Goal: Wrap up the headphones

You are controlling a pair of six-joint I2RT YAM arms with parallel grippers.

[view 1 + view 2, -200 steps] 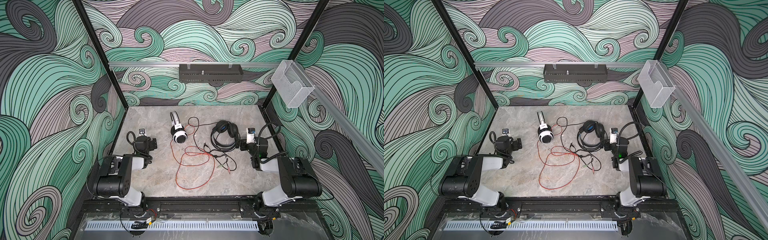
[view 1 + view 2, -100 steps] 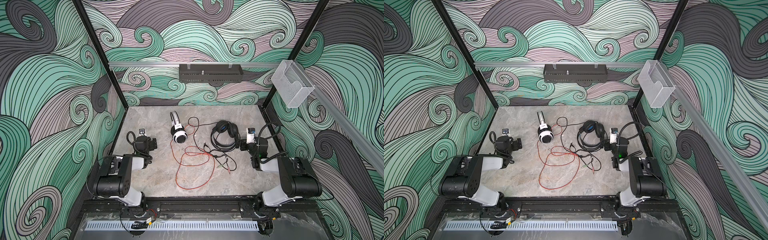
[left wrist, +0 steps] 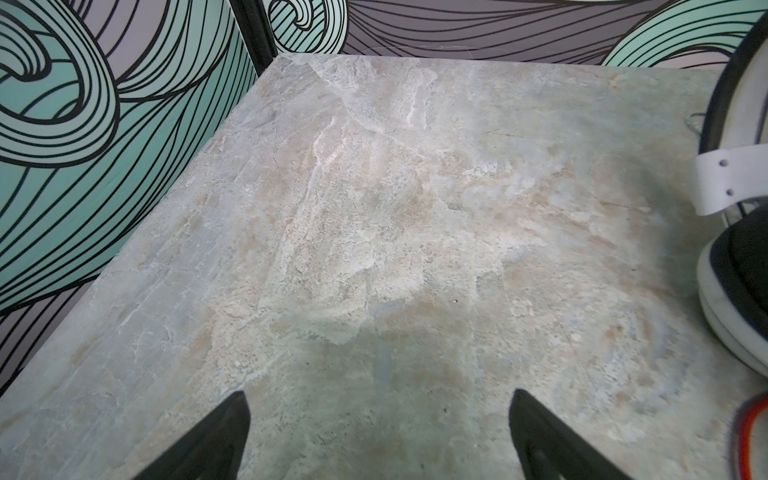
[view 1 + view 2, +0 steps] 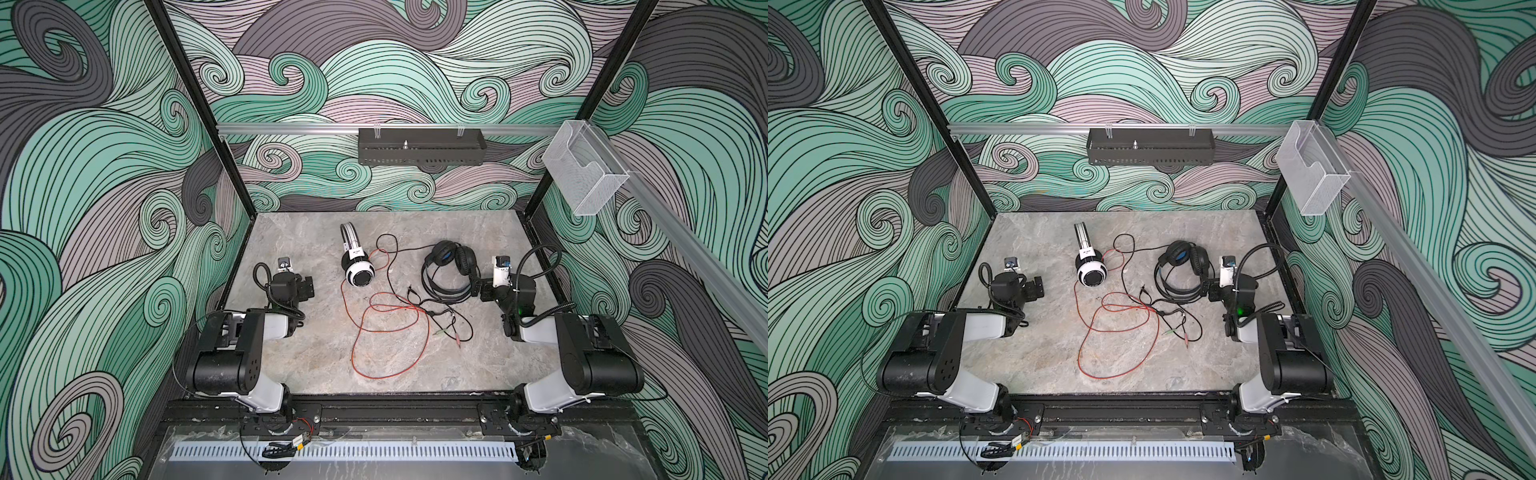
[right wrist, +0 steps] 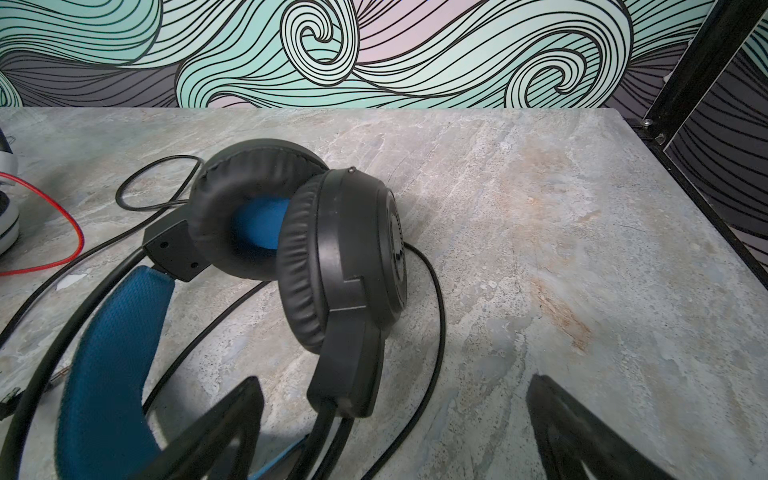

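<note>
One black headset (image 4: pixel 464 261) by right pincer (image 4: pixel 477 288)

Swirling teal-and-grey wave-pattern walls (image 4: pixel 395 83) around a marbled stone tabletop (image 4: pixel 311 357)

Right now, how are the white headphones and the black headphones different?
The white round-cup headphones trail a thin red cable; the black padded headphones with blue lining trail a black cable. The white pair lies mid-table; the bulkier black pair lies further right. Both have loose, unwrapped cables.
</note>
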